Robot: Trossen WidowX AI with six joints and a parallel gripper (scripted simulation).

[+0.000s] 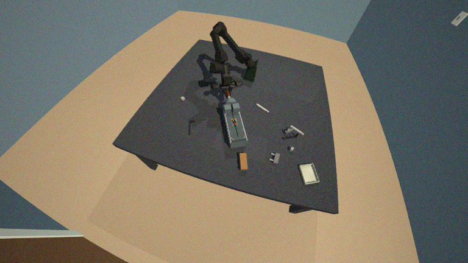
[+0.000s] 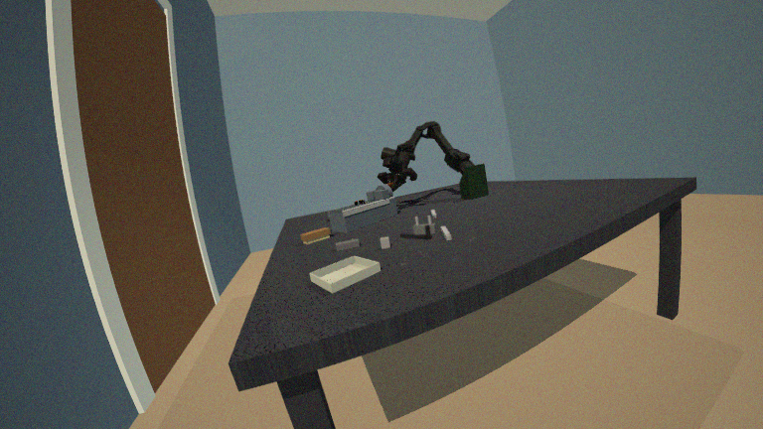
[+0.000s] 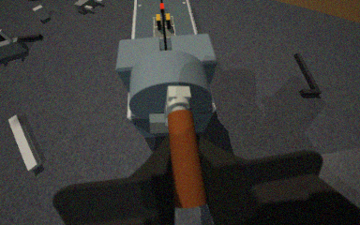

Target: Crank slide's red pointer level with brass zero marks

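The blue-grey machine [image 1: 242, 133] [image 2: 368, 217] [image 3: 169, 70] stands mid-table, its round crank hub towards the arm. My gripper [image 1: 228, 91] [image 3: 180, 138] is shut on the orange crank handle [image 3: 183, 133], one dark finger on each side. The handle's pale mount [image 3: 179, 94] shows near the top of the hub. The small red pointer [image 1: 235, 124] [image 3: 162, 6] is on the slide, a little beyond the two brass-yellow marks [image 1: 234, 120] [image 3: 163, 17] as seen from the hub. The fingers hide part of the handle's lower end. In the exterior view the pointer is too small to tell.
An orange block [image 1: 243, 162] [image 2: 315, 234] lies beyond the machine's far end. A white bar [image 1: 262, 108] [image 3: 23, 142] and a black L-shaped piece [image 1: 189, 128] [image 3: 306, 72] flank the machine. Grey parts [image 1: 276, 157] and a cream tray [image 2: 353, 282] are farther off.
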